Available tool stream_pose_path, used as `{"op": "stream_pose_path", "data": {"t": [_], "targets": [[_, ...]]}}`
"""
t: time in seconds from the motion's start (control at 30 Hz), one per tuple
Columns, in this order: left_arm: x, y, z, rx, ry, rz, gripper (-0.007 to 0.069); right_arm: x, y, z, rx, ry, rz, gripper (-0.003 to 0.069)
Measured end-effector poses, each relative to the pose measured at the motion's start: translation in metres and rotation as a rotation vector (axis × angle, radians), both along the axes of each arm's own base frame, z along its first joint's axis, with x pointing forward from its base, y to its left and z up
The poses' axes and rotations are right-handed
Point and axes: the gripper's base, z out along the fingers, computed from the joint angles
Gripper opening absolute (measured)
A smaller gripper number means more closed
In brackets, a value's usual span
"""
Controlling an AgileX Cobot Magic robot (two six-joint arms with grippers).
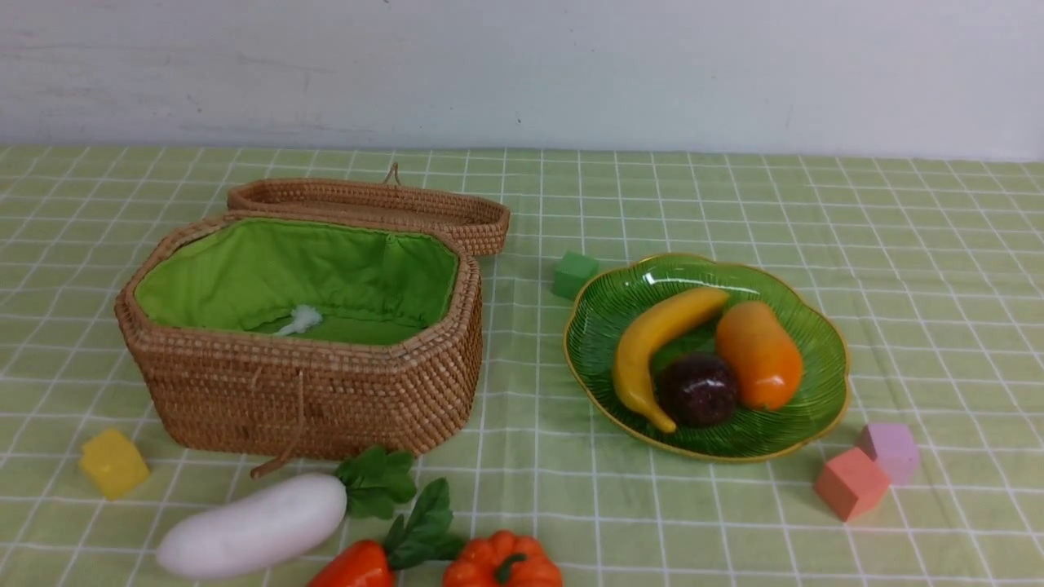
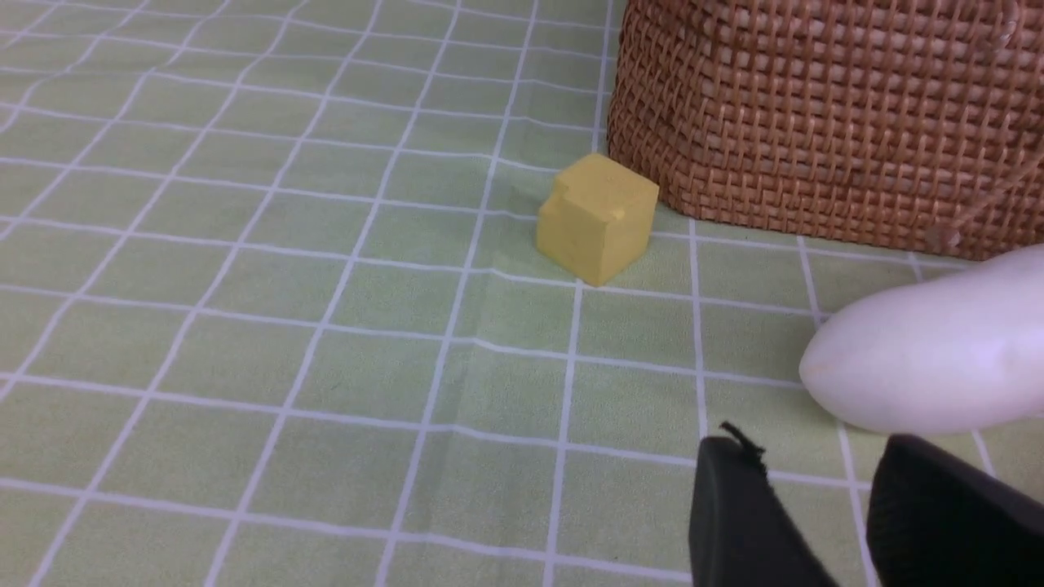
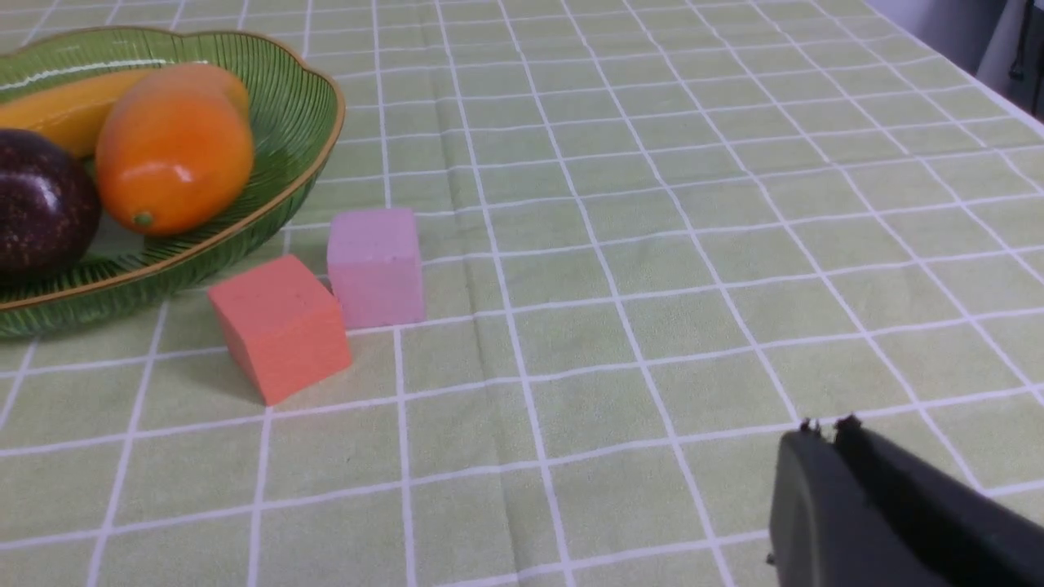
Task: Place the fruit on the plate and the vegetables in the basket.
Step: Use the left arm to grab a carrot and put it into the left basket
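Observation:
The green glass plate (image 1: 824, 371) holds the fruit: a yellow banana (image 1: 652, 342), an orange mango (image 1: 760, 354) and a dark purple mangosteen (image 1: 699, 390). The wicker basket (image 1: 326, 391) stands open at the left, its green lining showing. In front of it on the cloth lie the vegetables: a white radish (image 1: 253, 526), a carrot (image 1: 355, 567) and a small pumpkin (image 1: 502, 561). Neither gripper shows in the front view. My left gripper (image 2: 820, 456) is open and empty, just short of the radish (image 2: 930, 367) tip. My right gripper (image 3: 828, 428) is shut and empty, over bare cloth away from the plate (image 3: 302, 155).
The basket's lid (image 1: 375, 204) lies open behind it. Small cubes sit around: yellow (image 1: 114, 463) left of the basket, green (image 1: 574, 275) behind the plate, pink (image 1: 891, 450) and salmon (image 1: 851, 483) at the plate's right front. The table's right edge (image 3: 1011, 102) shows in the right wrist view.

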Motion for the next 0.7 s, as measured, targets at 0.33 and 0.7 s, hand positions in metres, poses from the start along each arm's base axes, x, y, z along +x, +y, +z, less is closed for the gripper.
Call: {"op": "stream_pose_path", "data": {"t": [0.33, 0.7], "targets": [[0.001, 0.001, 0.004, 0.067, -0.042, -0.004, 0.0239, 0.000, 0.000, 0.000, 0.000, 0.000, -0.001, 0.0046], [0.002, -0.007, 0.053, -0.346, -0.588, -0.073, 0.0239, 0.000, 0.000, 0.000, 0.000, 0.000, -0.001, 0.0066]]}}
